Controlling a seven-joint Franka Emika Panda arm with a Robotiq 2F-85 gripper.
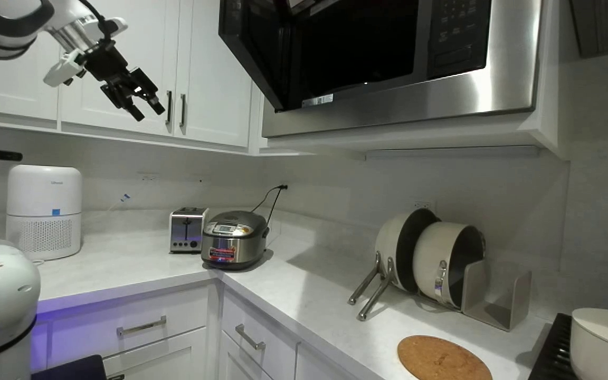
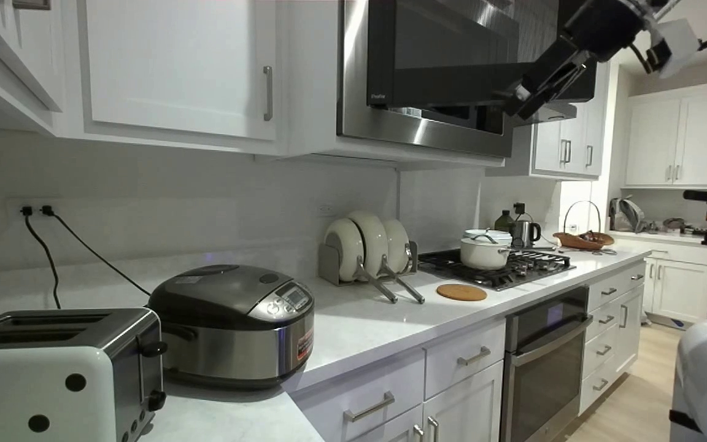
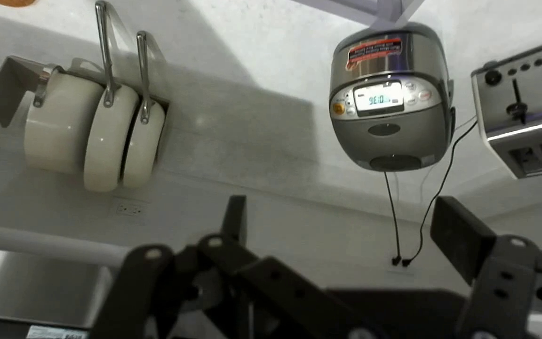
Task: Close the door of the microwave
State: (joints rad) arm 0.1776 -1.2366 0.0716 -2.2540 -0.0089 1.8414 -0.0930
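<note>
Door [image 1: 254,55] open on microwave [image 1: 421,47], hand [image 1: 147,109] spread wide, on the door's outer side, apart

The cooktop [image 2: 520,272], oven [image 2: 544,368] and toaster [image 1: 188,230] show a kitchen.

Bright gleam off the boxy silver stainless-steel microwave [image 1: 415,103], and it looked smooth! Its wide black rectangular glass door [image 2: 452,58] was all gloss; the round brown cork-like disc [image 1: 444,359] looked matt, grainy; the squat grey metal-sided rice cooker [image 1: 235,241] shone polished.
</note>
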